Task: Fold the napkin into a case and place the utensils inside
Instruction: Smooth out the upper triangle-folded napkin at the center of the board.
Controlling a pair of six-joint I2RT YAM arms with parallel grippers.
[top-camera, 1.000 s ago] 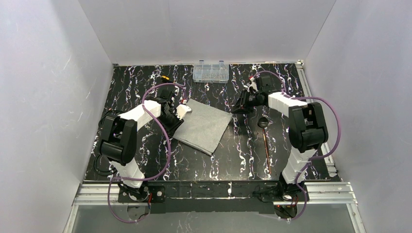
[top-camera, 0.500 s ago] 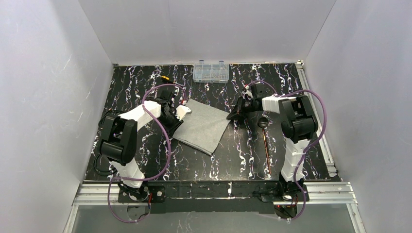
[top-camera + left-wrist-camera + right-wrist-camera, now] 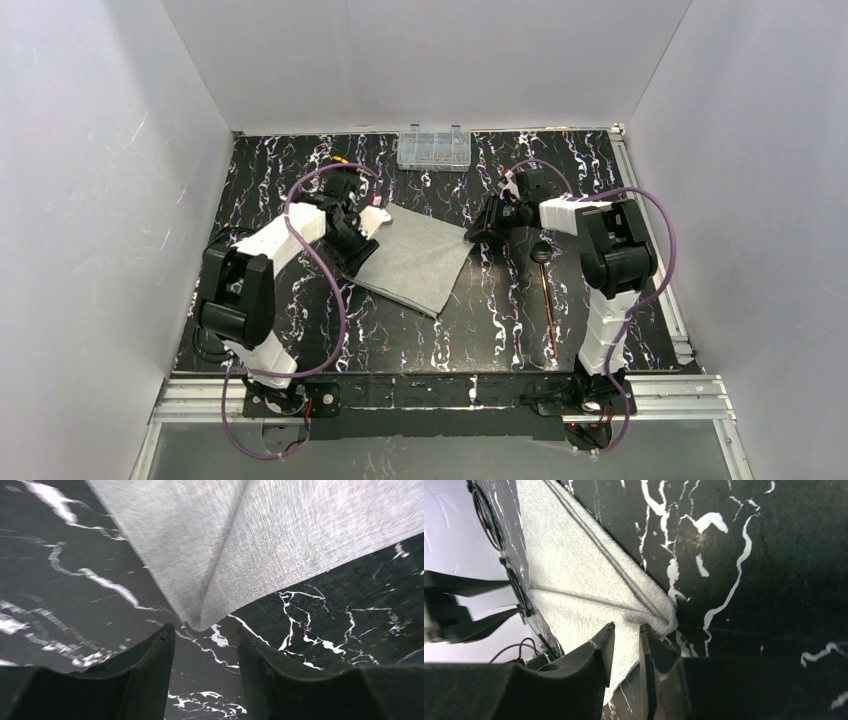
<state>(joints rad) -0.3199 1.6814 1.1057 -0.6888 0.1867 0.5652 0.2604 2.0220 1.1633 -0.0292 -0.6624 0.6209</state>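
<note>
Napkin [image 3: 260, 545] runs off left wrist view at 12 and 3 o'clock; compartment box [image 3: 433, 148] contents too small to resolve; utensils [image 3: 546, 300] individually indistinct from overhead.

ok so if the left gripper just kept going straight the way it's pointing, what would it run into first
Most likely the napkin. In the left wrist view the left gripper is open, and the cloth's corner tip sits just ahead of the gap between its fingers, over the black marbled table. How high the corner is lifted is unclear.

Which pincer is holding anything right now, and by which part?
Right pincer pinches the napkin at its right corner. Left pincer is open, holding nothing.
</note>
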